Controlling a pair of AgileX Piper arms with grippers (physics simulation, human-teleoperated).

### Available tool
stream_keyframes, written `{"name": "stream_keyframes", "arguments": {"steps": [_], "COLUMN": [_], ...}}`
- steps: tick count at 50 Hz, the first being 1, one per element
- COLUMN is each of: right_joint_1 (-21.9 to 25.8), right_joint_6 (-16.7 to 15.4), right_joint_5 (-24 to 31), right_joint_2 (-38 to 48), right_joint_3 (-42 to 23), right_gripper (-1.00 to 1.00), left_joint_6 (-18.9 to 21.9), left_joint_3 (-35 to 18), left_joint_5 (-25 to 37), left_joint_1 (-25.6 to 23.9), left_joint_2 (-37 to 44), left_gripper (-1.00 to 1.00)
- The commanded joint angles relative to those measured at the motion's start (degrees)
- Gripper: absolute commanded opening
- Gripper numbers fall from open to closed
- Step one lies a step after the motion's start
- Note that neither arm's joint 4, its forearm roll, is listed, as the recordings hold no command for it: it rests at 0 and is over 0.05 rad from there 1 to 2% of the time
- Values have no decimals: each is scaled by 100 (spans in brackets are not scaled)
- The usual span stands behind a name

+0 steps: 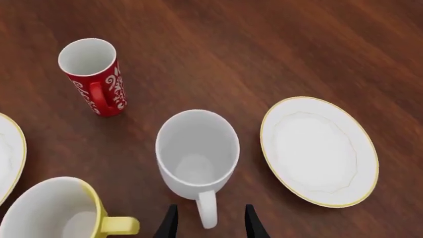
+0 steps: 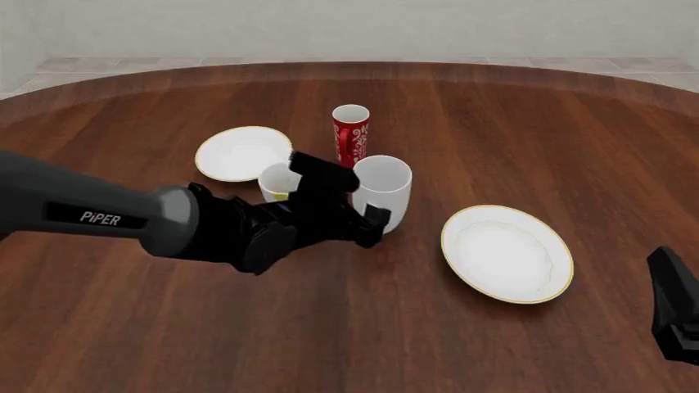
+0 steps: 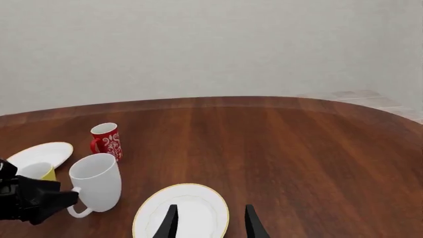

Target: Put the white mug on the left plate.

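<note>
The white mug (image 1: 197, 154) stands upright mid-table, its handle between the left gripper (image 1: 210, 224)'s wide jaws. Close squarely on the handle, then lift straight before swinging to the smaller plate (image 2: 242, 153) far left.

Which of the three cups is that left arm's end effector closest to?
The white mug: its handle sits between the open left end effector fingers. The yellow mug and red cup stand aside.

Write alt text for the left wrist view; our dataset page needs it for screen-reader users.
The open left gripper straddles the handle of the upright white mug on a dark wooden table. A gold-rimmed plate, a red patterned cup and a yellow mug surround it.
</note>
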Motion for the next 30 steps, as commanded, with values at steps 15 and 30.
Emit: {"name": "stream_keyframes", "arguments": {"steps": [15, 30], "right_joint_1": [-18, -34], "right_joint_6": [31, 34], "right_joint_5": [-5, -6], "right_joint_2": [0, 0], "right_joint_3": [0, 0], "right_gripper": [100, 100], "left_joint_6": [7, 6], "left_joint_3": [-129, -206], "left_joint_5": [104, 225], "left_joint_1": [39, 51], "left_joint_2": [179, 249], "left_gripper": [100, 100]}}
